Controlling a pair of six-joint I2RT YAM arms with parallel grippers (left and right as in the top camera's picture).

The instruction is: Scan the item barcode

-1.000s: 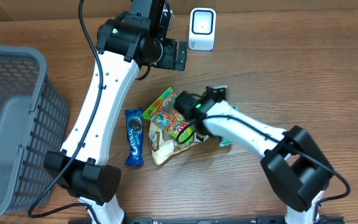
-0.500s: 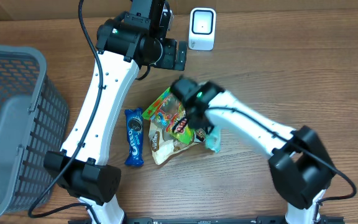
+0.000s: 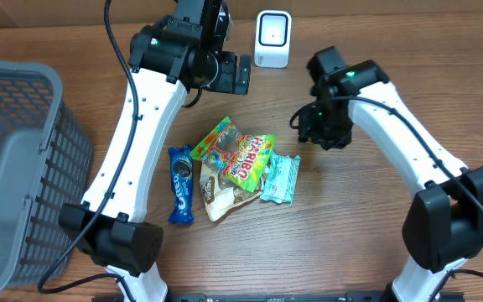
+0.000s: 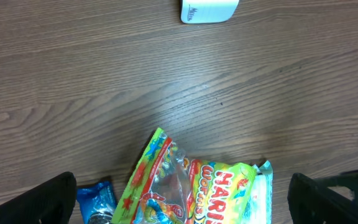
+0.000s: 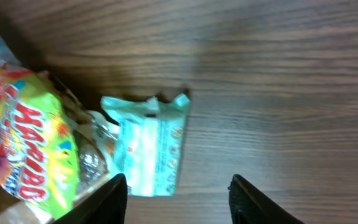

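Mint-green packet (image 5: 151,146) lies flat near the spread right end effector (image 5: 179,200)

Four snack packets lie mid-table: one blue Oreo sleeve (image 3: 180,184), one green clear-windowed Haribo bag (image 3: 252,159), one mint-green wrapper (image 3: 280,179), one beige pouch (image 3: 216,200). One white box scanner (image 3: 272,38) stands at the far edge, one grey mesh basket (image 3: 49,168) at the left edge.

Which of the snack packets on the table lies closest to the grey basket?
The dark blue Oreo packet, leftmost of all; the Haribo bag and pale green packet lie further right.
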